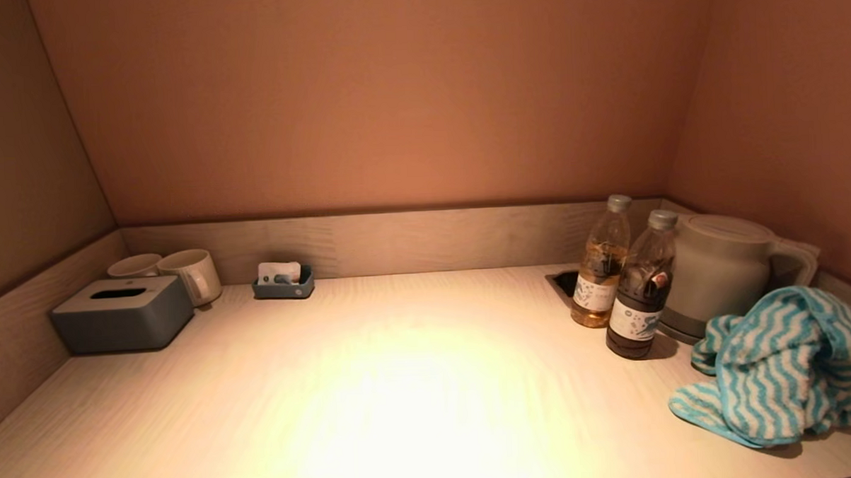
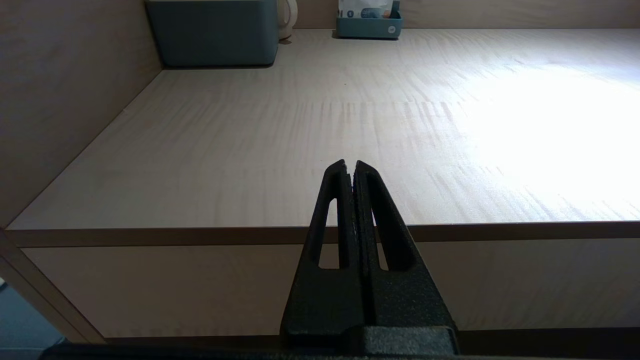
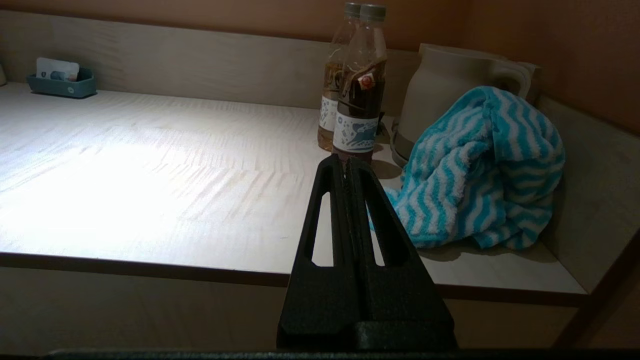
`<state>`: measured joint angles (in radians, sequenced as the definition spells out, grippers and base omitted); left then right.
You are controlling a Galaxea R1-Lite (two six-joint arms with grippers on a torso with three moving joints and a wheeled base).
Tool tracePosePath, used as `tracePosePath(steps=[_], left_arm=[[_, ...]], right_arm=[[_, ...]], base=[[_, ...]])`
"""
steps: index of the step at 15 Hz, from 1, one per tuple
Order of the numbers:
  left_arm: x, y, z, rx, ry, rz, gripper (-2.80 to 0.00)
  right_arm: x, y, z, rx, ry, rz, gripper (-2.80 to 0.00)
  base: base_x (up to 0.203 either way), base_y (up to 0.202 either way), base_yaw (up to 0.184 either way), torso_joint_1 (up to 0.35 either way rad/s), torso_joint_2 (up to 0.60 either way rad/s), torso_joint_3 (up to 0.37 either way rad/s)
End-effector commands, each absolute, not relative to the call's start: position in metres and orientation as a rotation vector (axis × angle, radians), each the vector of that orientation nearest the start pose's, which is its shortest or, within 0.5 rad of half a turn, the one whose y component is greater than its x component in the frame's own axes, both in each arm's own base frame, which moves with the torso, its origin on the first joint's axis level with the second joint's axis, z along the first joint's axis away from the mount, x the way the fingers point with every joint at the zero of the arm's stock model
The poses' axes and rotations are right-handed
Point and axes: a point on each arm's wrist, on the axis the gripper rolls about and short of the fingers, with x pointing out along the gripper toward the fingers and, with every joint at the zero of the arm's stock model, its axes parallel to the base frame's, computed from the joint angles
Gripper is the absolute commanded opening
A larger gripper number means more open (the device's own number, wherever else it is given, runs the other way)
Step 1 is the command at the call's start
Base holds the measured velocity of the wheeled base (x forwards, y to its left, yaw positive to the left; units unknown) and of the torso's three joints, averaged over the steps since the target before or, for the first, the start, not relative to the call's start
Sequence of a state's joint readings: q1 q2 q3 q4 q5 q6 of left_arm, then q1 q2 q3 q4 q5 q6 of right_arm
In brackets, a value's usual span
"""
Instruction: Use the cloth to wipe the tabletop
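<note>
A crumpled blue-and-white zigzag cloth point(image 1: 777, 365) lies heaped at the right end of the pale wooden tabletop point(image 1: 402, 381), against the right wall; it also shows in the right wrist view point(image 3: 475, 170). My right gripper point(image 3: 347, 162) is shut and empty, held in front of the table's front edge, short of the cloth. My left gripper point(image 2: 350, 165) is shut and empty, held before the front edge near the left end of the tabletop point(image 2: 300, 125). Neither arm shows in the head view.
Two bottles point(image 1: 600, 265) point(image 1: 640, 295) and a kettle point(image 1: 717, 271) stand at the back right beside the cloth. A grey tissue box point(image 1: 124, 313), two mugs point(image 1: 193, 275) and a small tray point(image 1: 283, 283) sit at the back left. Walls close three sides.
</note>
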<state>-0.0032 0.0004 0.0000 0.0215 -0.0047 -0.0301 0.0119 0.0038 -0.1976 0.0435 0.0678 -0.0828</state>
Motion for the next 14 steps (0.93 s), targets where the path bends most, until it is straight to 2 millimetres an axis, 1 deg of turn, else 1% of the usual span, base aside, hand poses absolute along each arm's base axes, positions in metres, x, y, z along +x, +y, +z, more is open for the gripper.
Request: tracePosePath(steps=[1, 3, 7, 8, 11, 14], left_arm=[[-0.023, 0.000, 0.073, -0.031, 0.022, -0.007, -2.80], [-0.023, 0.000, 0.073, -0.031, 0.022, -0.007, -2.80], [-0.023, 0.000, 0.073, -0.031, 0.022, -0.007, -2.80], [-0.023, 0.000, 0.073, -0.031, 0.022, -0.007, -2.80], [-0.023, 0.000, 0.073, -0.031, 0.022, -0.007, -2.80], [-0.023, 0.000, 0.073, -0.031, 0.022, -0.007, -2.80]], right_arm=[[-0.042, 0.001, 0.130, -0.089, -0.249, 0.071, -2.80], [-0.034, 0.001, 0.116, -0.091, -0.237, 0.072, -2.80], [-0.026, 0.001, 0.098, -0.097, -0.192, 0.074, -2.80], [-0.025, 0.001, 0.095, -0.097, -0.192, 0.074, -2.80], [-0.024, 0.001, 0.094, -0.095, -0.184, 0.074, -2.80], [-0.024, 0.001, 0.090, -0.091, -0.144, 0.074, -2.80]], base=[[0.000, 0.000, 0.000, 0.000, 0.00, 0.000], [0.000, 0.000, 0.000, 0.000, 0.00, 0.000], [0.000, 0.000, 0.000, 0.000, 0.00, 0.000], [0.000, 0.000, 0.000, 0.000, 0.00, 0.000], [0.000, 0.000, 0.000, 0.000, 0.00, 0.000], [0.000, 0.000, 0.000, 0.000, 0.00, 0.000]])
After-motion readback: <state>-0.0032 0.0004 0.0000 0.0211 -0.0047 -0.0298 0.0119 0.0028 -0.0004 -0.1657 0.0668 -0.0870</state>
